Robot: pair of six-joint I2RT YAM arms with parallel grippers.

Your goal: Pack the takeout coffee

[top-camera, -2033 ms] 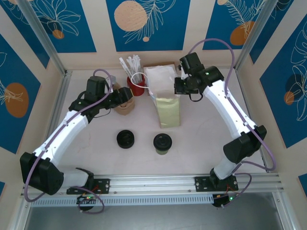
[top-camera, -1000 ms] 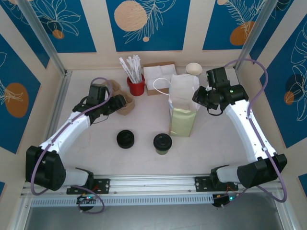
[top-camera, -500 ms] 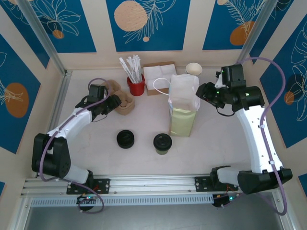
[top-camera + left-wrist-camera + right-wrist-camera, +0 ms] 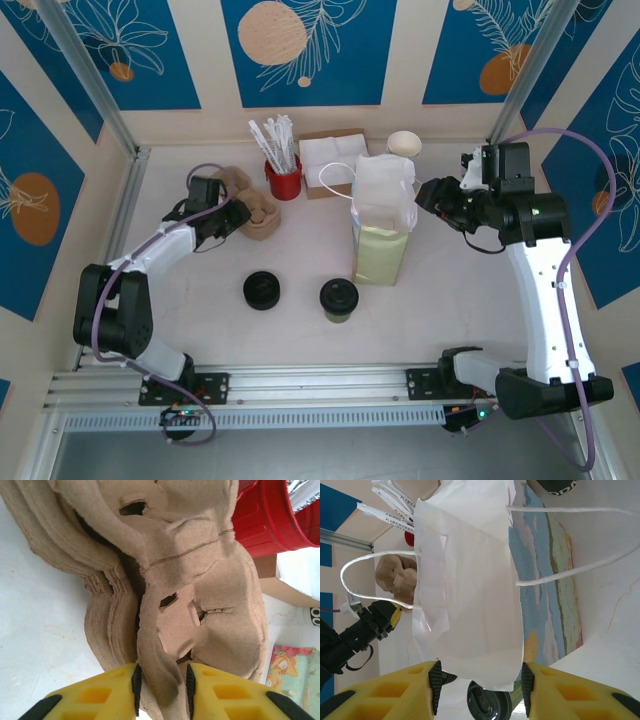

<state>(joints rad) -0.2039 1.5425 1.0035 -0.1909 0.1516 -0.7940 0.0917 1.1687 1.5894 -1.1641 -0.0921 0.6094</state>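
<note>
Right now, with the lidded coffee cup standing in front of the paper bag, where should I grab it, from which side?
Take the coffee cup by its side wall just below the black lid, jaws across it. It stands upright and lidded, so a side pinch probably suits. Come from the near right: the paper bag stands behind it, the lid stack to its left.
</note>
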